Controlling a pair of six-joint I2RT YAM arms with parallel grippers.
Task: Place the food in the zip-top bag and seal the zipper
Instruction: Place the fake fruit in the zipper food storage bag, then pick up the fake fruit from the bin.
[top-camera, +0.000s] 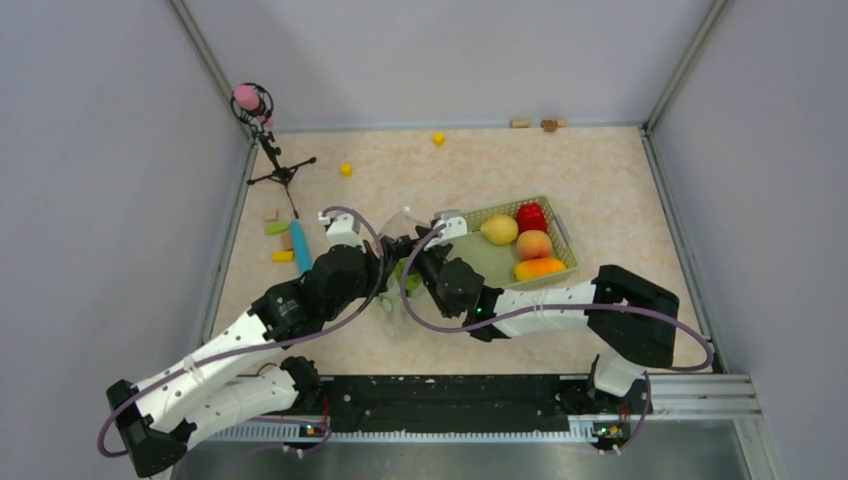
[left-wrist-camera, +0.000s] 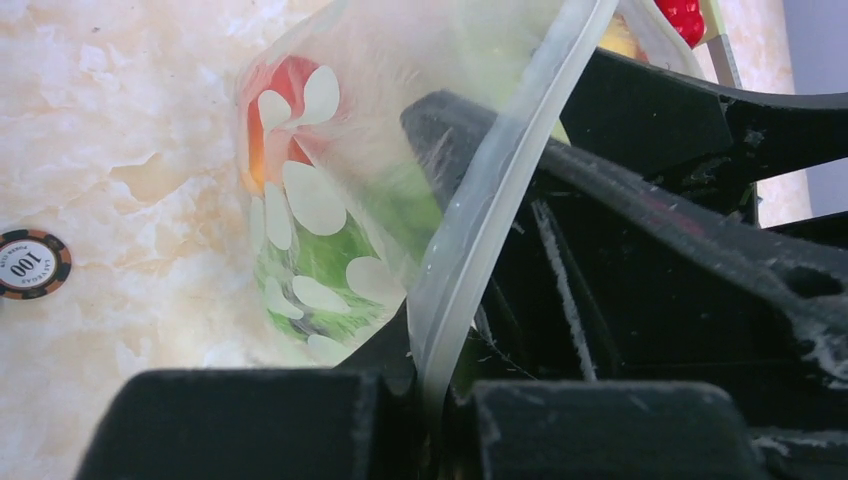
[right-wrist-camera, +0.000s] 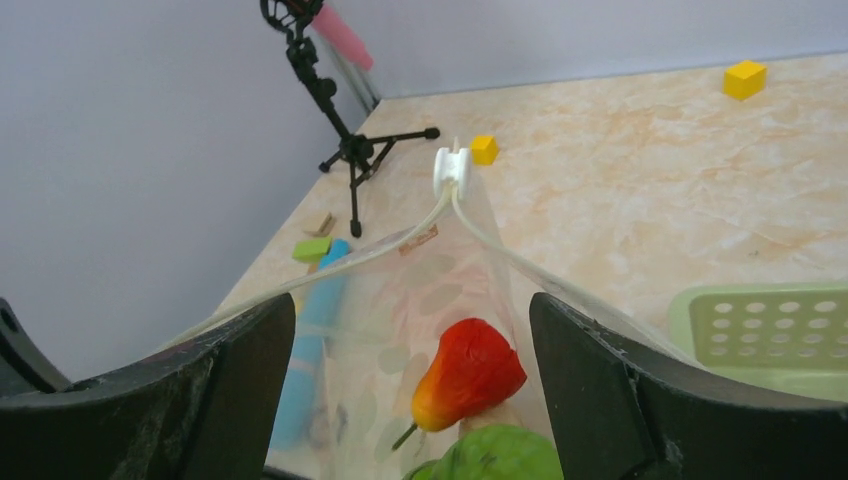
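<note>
As the lots run from largest to smallest, the table (top-camera: 600, 170) stands first: pale marbled top, grey walls on three sides

- Zip-top bag (right-wrist-camera: 400, 300): clear film with white dots, held up at mid-table between the two grippers, mouth spread. Judged light, floppy and slick. It should sag wherever it is unsupported, so take it by the stiffer mouth edge, not the film
- Basket (top-camera: 566, 243): pale green, slatted, just right of the bag
- Right gripper (right-wrist-camera: 410, 390): fingers wide apart over the bag mouth, gripping nothing
- Left gripper (left-wrist-camera: 432, 400): closed, pinching the bag's mouth edge
- Food, basket lot: yellow piece (top-camera: 499, 229), red piece (top-camera: 531, 216), peach piece (top-camera: 534, 244), orange piece (top-camera: 540, 268)
- Food, bag lot: red-orange piece (right-wrist-camera: 468, 375) with a green piece (right-wrist-camera: 495, 455) below it, both loose inside. Judged hard, light and smooth, apt to roll. Grip each across its widest part
- Zipper (left-wrist-camera: 500, 180): whitish strip along the mouth, unsealed, its two sides parted and meeting at a white end clip (right-wrist-camera: 452, 168). Judged to need a firm pinch run along its length
- Chip (left-wrist-camera: 30, 263): flat on the table near the bag
- Not made out: from above the bag is nearly lost behind both wrists. Its bottom is cut off in the right wrist view. The green piece's kind is unclear, and so is whether more food lies beneath it
</note>
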